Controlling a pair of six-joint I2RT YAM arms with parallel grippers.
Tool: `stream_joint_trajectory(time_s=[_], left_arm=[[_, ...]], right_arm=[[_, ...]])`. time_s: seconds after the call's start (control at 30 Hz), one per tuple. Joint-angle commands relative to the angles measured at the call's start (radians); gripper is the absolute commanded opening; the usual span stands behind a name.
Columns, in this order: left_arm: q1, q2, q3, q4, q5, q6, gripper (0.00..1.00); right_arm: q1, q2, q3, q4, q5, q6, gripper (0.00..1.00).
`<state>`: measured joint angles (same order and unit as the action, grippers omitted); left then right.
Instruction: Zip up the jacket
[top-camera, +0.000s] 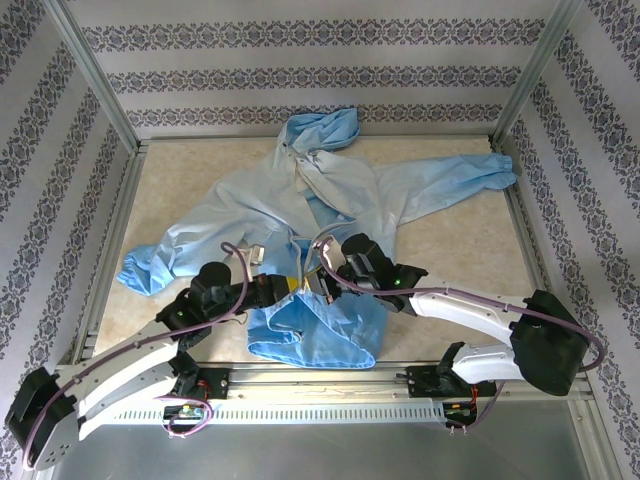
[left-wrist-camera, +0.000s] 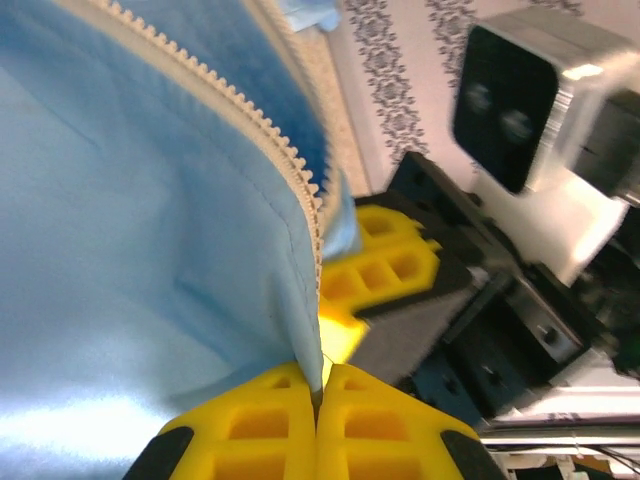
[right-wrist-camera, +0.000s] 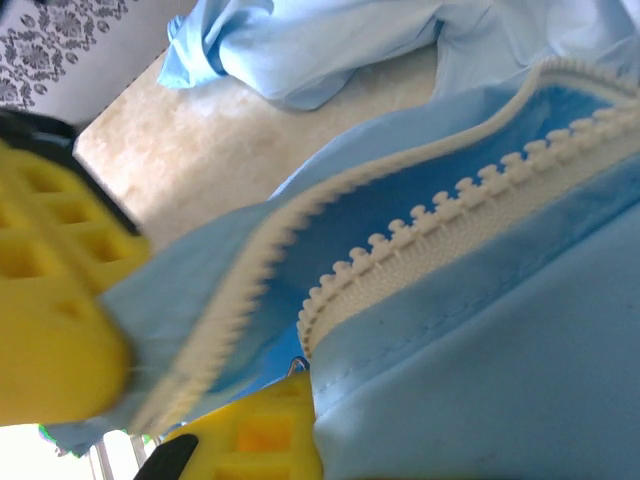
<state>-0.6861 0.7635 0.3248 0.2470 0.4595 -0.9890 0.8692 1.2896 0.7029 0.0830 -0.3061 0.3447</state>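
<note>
Blue jacket (top-camera: 250, 205) flat on the tan table (top-camera: 470, 250), hood at the far end, zipper (right-wrist-camera: 430, 225) open. Near the bunched bottom edge, left gripper (left-wrist-camera: 318, 400) squeezed shut on one zipper side; right gripper (right-wrist-camera: 170, 395) just beside, tight on the jacket too

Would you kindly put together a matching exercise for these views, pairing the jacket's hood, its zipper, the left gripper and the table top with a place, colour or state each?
Things:
1. hood of the light-blue thin-fabric jacket
2. pale whitish toothed zipper strip
3. left gripper with yellow fingers
4. flat table top

Descriptions:
A. mottled beige
B. shut on the jacket's edge
C. lying at the table's far end
D. two rows of teeth apart, not joined

Pairs: 1-C, 2-D, 3-B, 4-A.
</note>
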Motion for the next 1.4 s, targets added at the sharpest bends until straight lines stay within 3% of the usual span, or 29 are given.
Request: stream_joint_trajectory(time_s=[0.0,0.1,0.23,0.57,0.73,0.9,1.13,1.27,1.37], left_arm=[[-0.01,-0.087,-0.02,-0.098,-0.013,0.003,0.0],[-0.009,-0.151,-0.022,-0.194,-0.097,0.011,0.0],[0.002,-0.131,-0.038,-0.144,-0.138,-0.025,0.0],[-0.001,0.246,-0.085,0.221,-0.057,-0.05,0.0],[-0.026,0.342,-0.087,0.231,-0.058,-0.02,0.0],[-0.038,0.392,-0.108,0.239,-0.062,-0.015,0.0],[-0.038,0.381,-0.112,0.2,-0.077,0.004,0.0],[-0.038,0.372,-0.113,0.187,-0.077,0.008,0.0],[-0.038,0.366,-0.113,0.179,-0.078,0.013,0.0]], right_arm=[[-0.009,-0.017,0.031,0.006,-0.03,0.011,0.0],[-0.009,-0.039,0.013,0.005,-0.042,-0.004,0.0],[-0.009,-0.062,-0.026,0.02,-0.055,0.002,0.0],[-0.009,0.082,-0.041,-0.035,-0.003,0.083,0.0],[-0.007,0.166,-0.072,0.049,-0.004,0.15,0.1],[-0.008,0.195,-0.114,0.183,-0.046,0.227,0.28],[-0.007,0.195,-0.138,0.235,-0.059,0.272,0.32],[-0.007,0.174,-0.14,0.235,-0.056,0.28,0.42],[-0.006,0.157,-0.141,0.228,-0.047,0.274,0.34]])
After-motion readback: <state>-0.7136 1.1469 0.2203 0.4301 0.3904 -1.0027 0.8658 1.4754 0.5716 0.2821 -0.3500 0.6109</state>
